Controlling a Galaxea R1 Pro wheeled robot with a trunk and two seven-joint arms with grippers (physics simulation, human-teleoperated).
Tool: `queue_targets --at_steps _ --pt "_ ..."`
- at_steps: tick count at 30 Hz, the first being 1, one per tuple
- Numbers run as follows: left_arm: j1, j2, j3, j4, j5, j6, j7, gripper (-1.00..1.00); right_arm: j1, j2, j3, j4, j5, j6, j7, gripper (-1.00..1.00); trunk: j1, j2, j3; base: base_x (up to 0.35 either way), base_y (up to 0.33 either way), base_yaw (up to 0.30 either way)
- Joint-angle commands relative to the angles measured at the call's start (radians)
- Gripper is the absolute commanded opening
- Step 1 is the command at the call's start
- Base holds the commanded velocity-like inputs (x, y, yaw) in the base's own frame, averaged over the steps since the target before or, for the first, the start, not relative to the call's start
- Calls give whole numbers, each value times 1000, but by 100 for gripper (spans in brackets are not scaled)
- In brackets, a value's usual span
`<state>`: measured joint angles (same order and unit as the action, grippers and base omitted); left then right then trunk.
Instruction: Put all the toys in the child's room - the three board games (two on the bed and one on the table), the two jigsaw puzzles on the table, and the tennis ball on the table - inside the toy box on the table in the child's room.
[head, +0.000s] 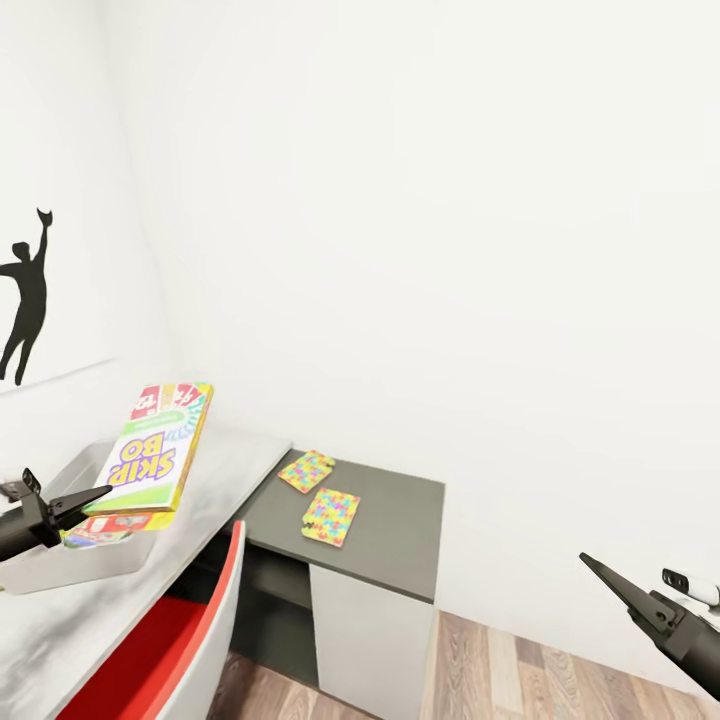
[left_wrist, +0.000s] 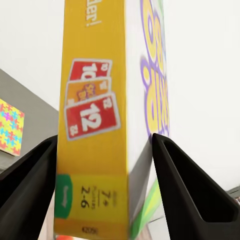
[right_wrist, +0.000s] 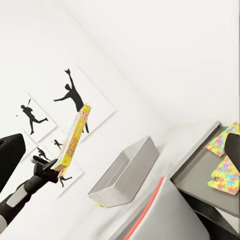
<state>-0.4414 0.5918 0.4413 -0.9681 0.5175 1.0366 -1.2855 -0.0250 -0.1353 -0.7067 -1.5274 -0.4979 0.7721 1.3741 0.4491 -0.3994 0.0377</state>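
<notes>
Stretching along the left wall, the table (head: 210, 475) carries the toy box (head: 60, 565) at near left. Above it the left gripper (head: 95, 497) clamps the board game (head: 155, 448). Two jigsaw puzzles (head: 331, 516) lie on the dark section to the right. The right gripper (head: 590, 564), near right, looks open and empty.

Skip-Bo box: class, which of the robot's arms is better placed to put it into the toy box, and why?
Left. The left gripper already clamps the Skip-Bo box above the toy box. The right gripper hangs far off, to the right of the dark desk section.
</notes>
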Motion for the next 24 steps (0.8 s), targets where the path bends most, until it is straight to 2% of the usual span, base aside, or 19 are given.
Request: queue_targets --at_steps 1,9,16,24 --pt "-1 0 0 0 4 8 -1 -100 -1 0 0 0 -2 9 2 100 1 -1 0 311 -21 0" --pt "-1 -3 1 0 4 8 -1 -100 0 0 0 0 0 9 2 100 1 -1 0 322 -7 4" --pt "0 -5 1 0 4 7 -1 -100 0 1 -1 0 -1 9 3 100 1 -1 0 329 0 124" --pt "0 -6 1 0 4 7 -2 -100 0 0 -1 0 -2 8 3 100 1 -1 0 283 54 22"
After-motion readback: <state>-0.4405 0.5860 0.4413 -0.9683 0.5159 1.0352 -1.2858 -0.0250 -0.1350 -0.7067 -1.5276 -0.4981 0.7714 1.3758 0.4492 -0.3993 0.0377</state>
